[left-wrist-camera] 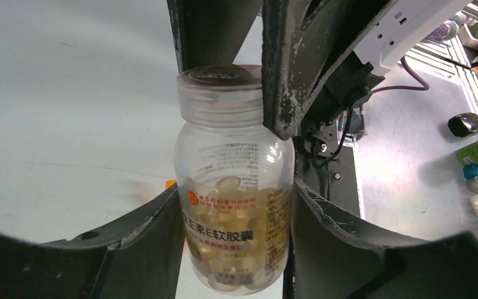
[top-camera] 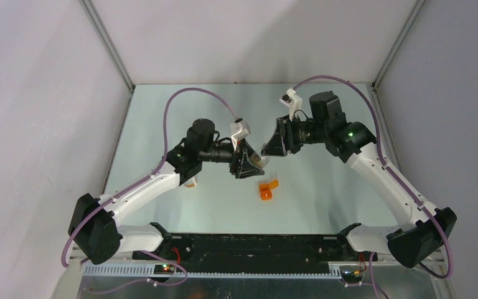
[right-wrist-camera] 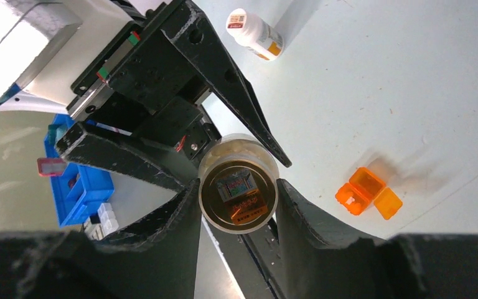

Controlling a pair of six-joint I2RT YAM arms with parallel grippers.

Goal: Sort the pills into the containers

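I found the pill bottle (left-wrist-camera: 233, 205) aloft just beyond the orange case (right-wrist-camera: 368, 192), right pincer (right-wrist-camera: 238, 187) clamping its cap (left-wrist-camera: 221, 93), left pincer (left-wrist-camera: 236, 187) closed on its body, and judged that an uneven twist could drop it and scatter capsules (left-wrist-camera: 227, 185).

Clear bottle (left-wrist-camera: 233, 143): see-through, orange band, black and red lettering
Capsules (left-wrist-camera: 227, 185): pale yellow
Pill box (top-camera: 267, 189): bright orange
Small bottle (right-wrist-camera: 254, 32): white, orange stripe
Worktop (top-camera: 180, 106): pale grey-green

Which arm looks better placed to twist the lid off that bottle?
Probably the right: the right gripper clasps the lid, while the left gripper grips the bottle around its body, suited to steadying it.
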